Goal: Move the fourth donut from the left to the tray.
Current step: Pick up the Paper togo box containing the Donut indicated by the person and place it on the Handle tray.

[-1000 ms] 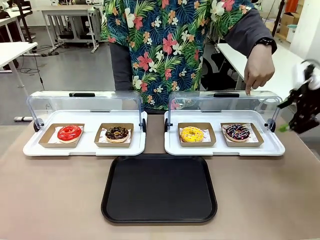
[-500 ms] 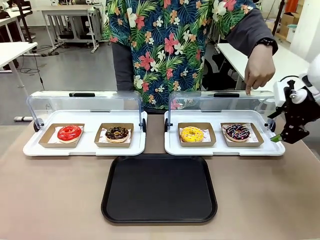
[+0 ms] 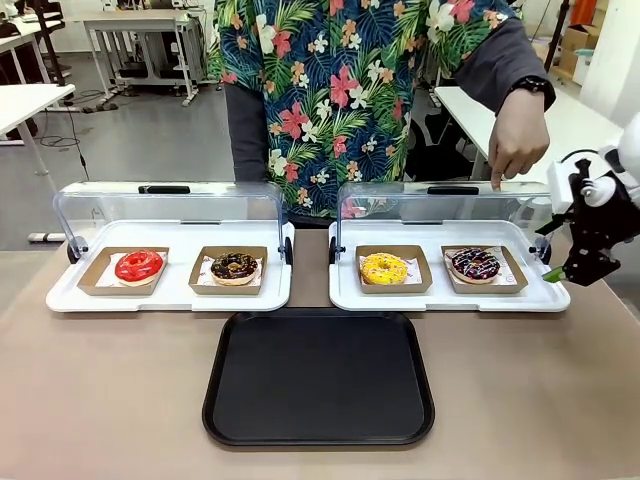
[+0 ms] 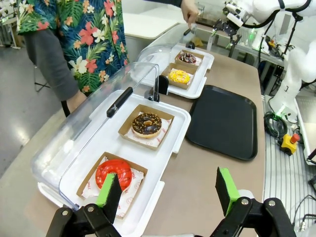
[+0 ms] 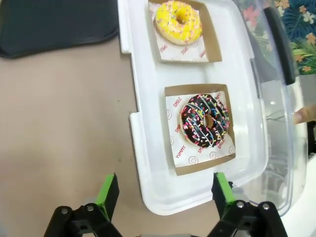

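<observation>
The fourth donut is seated in its cardboard holder on the right display tray, apart from the black tray. Both the right hand and left hand are held spread.

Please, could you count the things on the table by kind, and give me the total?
Donuts: 4 (red, crumbed chocolate, yellow, streaked chocolate)
Brown holders: 4
White display trays: 2
Black tray: 1
Total: 11
</observation>
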Available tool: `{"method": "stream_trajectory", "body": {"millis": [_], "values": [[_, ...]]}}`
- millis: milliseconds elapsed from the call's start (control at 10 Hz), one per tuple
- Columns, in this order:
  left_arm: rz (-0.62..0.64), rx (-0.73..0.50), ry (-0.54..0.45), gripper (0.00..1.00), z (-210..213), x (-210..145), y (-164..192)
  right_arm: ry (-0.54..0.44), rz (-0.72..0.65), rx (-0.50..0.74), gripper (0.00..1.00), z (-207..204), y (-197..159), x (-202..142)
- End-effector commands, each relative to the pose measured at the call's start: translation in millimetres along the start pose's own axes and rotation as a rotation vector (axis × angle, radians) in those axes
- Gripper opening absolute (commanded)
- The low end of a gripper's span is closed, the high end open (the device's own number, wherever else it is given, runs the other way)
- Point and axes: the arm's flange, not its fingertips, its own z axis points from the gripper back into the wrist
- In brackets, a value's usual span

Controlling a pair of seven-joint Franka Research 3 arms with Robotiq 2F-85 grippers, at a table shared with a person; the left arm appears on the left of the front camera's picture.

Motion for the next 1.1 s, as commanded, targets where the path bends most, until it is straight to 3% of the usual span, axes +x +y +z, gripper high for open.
{"method": "stream_trajectory", "body": {"millis": [0,1000], "values": [[-0.011,-0.01,0.0,1.0,0,1,-2,0.089,0.021,0.009,1.0,-17,-15,7],[-0.011,-0.01,0.0,1.0,0,1,-2,0.191,0.119,0.01,1.0,-94,-41,-3]]}}
